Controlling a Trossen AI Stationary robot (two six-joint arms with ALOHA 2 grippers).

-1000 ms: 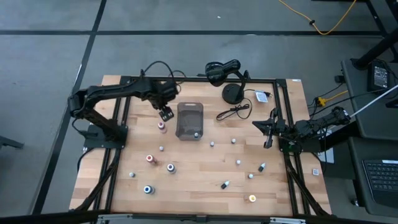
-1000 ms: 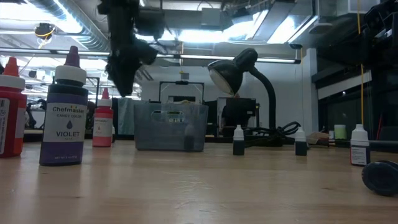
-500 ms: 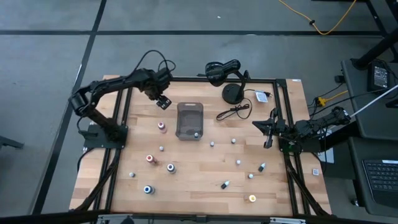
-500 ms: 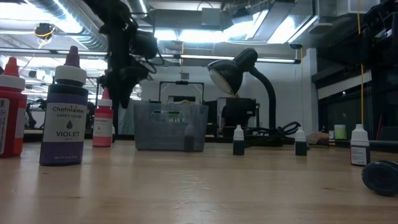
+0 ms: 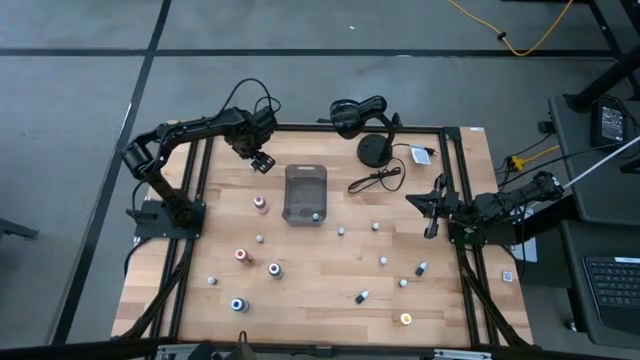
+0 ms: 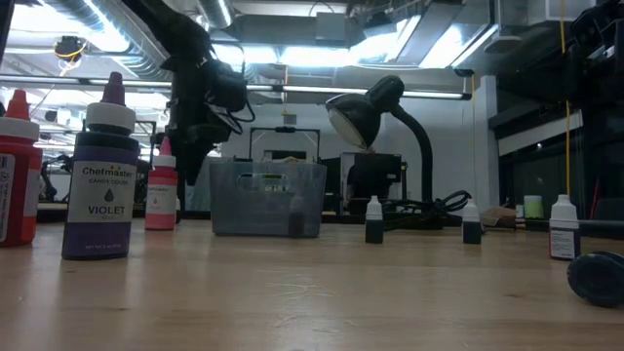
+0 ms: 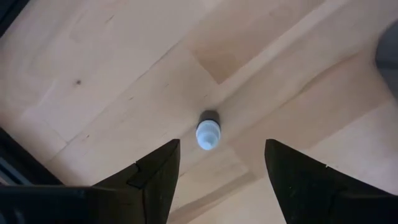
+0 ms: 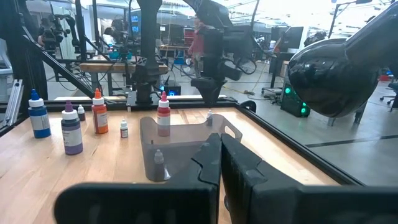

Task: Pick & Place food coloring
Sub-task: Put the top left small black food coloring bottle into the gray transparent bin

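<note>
Your left gripper [image 7: 217, 165] hangs open and empty over a white-capped bottle [image 7: 208, 132] at frame centre (light, stiff, tippy, I'd judge), so pinch its body, not the cap.

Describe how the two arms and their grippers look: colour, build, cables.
Both arms are black, slim and jointed, mounted on a black frame at the table's sides. The left arm carries a looping black cable near its wrist. The left gripper has two dark, flat, wedge-shaped fingers. The right gripper is equally dark, with blocky matte fingers.
</note>
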